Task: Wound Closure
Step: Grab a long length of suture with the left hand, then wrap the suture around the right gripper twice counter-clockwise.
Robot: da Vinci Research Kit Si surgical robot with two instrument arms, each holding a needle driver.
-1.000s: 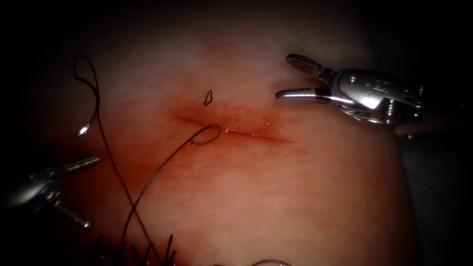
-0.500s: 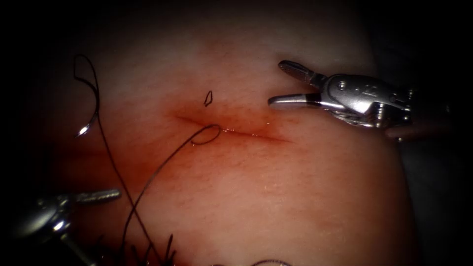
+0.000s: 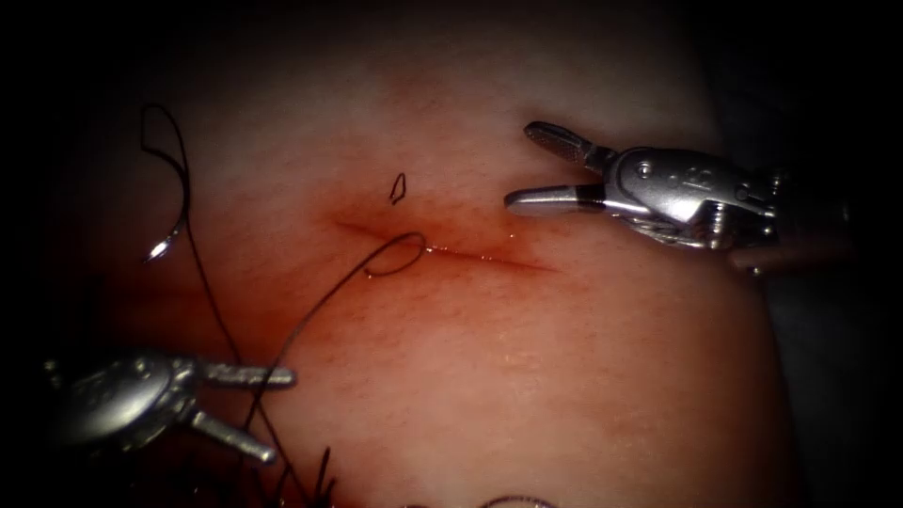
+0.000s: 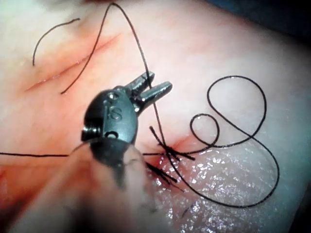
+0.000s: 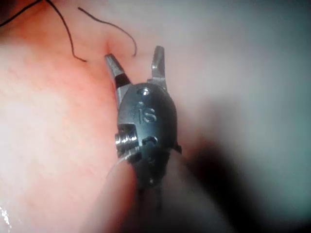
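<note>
The cut (image 3: 470,254) runs across the reddened tissue (image 3: 527,376). The curved needle (image 3: 177,221) lies free on the tissue, far left of the cut, held by neither tool. Its dark thread (image 3: 320,301) forms a loop (image 3: 395,256) at the cut's left end and trails down toward me. My left tool (image 3: 279,419) is low on the left, jaws spread on either side of the thread strands; in the left wrist view the thread (image 4: 154,116) passes right by the left tool's tips (image 4: 159,81). My right tool (image 3: 520,165) hangs open above the cut's right part and holds nothing.
A small thread loop (image 3: 398,188) sticks up just above the cut. A knot with several short cut ends (image 4: 167,153) sits near the tissue's front edge, with loose thread coils (image 4: 238,141) beside it. A short thread piece (image 5: 116,29) lies ahead of the right tool's tips (image 5: 133,53).
My left tool has moved right and toward the front edge, up to the thread strands, jaws still apart. The right tool has drifted a little left. Needle and loop have not moved.
</note>
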